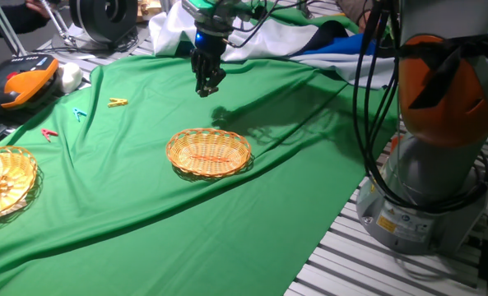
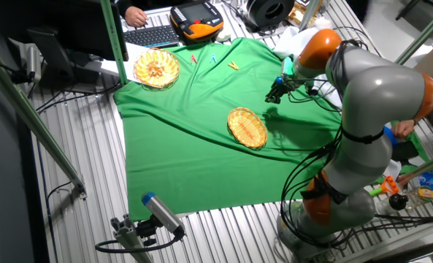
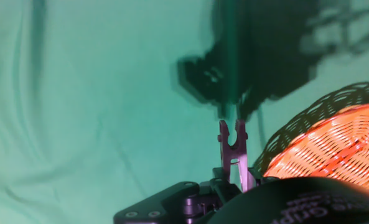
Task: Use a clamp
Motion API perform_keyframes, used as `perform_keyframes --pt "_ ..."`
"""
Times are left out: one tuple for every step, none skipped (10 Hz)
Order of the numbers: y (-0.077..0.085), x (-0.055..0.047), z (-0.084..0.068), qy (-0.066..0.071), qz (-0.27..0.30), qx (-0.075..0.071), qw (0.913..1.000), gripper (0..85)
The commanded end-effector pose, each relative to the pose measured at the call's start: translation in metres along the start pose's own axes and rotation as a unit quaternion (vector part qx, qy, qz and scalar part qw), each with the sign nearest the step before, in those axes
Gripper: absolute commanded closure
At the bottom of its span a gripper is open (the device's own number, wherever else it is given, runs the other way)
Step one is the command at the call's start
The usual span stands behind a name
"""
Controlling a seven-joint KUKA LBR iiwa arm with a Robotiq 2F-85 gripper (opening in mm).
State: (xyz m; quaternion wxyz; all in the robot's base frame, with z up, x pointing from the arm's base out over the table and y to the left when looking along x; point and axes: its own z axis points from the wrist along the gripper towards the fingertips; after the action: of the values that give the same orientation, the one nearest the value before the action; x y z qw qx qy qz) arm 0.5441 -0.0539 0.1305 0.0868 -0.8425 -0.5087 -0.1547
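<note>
My gripper (image 1: 205,82) hangs above the green cloth, behind the small wicker basket (image 1: 209,153), and is shut on the clamp. In the hand view the clamp (image 3: 233,148) is a small dark clothespin-style clip that sticks out from between my fingers, its forked end pointing at the cloth. The basket's rim (image 3: 308,124) lies just to its right there. In the other fixed view my gripper (image 2: 275,93) is up and right of the basket (image 2: 247,127). The clamp is too small to make out in either fixed view.
A yellow clothespin (image 1: 118,103), a blue one (image 1: 79,113) and a red one (image 1: 50,134) lie on the cloth at the left. A second wicker basket (image 1: 1,182) sits at the left edge. A teach pendant (image 1: 17,84) and a keyboard lie beyond the cloth.
</note>
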Motion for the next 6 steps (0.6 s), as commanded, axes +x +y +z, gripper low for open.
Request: perform_keyframes --pt "0.0 0.0001 0.0 0.005 -0.026 0.008 0.9996 85.0" --pt "0.0 0.0001 0.0 0.013 -0.031 0.011 0.9994 85.0" --pt "0.0 0.0001 0.0 0.02 -0.026 0.012 0.9994 85.0" --pt "0.0 0.0001 0.0 0.019 -0.011 0.008 0.9997 85.0" --pt "0.0 0.0001 0.0 0.017 0.005 0.003 0.9998 85.0" --pt "0.0 0.0001 0.0 0.01 0.019 -0.002 0.9998 85.0"
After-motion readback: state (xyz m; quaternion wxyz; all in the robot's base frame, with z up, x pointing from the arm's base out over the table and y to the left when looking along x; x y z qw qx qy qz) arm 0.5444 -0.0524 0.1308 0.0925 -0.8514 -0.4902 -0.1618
